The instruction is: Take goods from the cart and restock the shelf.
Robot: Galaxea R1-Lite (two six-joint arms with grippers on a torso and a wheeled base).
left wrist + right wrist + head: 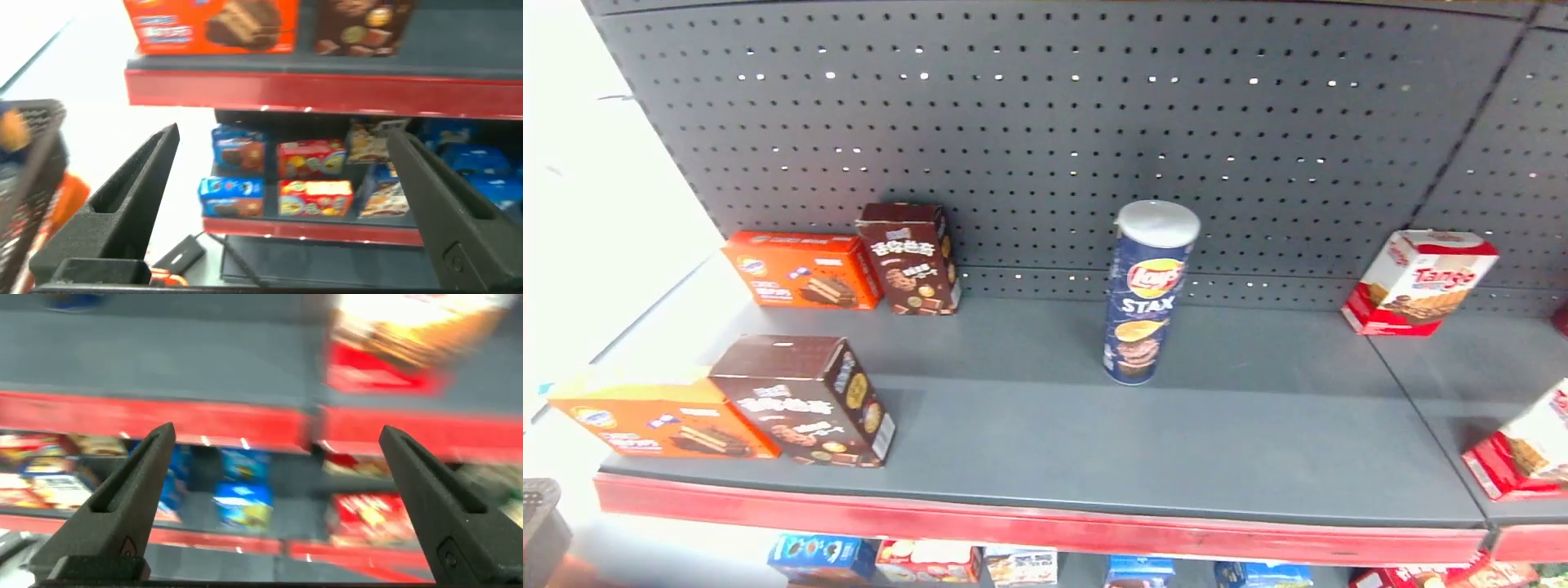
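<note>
Landmark: chip can [1143, 294], upright near the middle of the shelf [1029, 425], well apart from the other goods.
Left of can: orange boxes [805, 269] and brown boxes [809, 400], paired in a back row and a front row, printed faces toward the aisle, likely fronted for shoppers.
Right of can: red-and-white boxes [1417, 282], one at the back, one at the front edge.
Gap: bare deck around the can, likely the restock zone.
Cart: black mesh basket [33, 163], below and far left of the can, probably the goods source.
Left gripper [282, 135]: fingers spread, nothing between them, below the can's shelf.
Right gripper [276, 431]: fingers spread, empty, likewise low.
Print: logo and lettering on the can, cake and biscuit pictures on the boxes; wording not transcribed.
</note>
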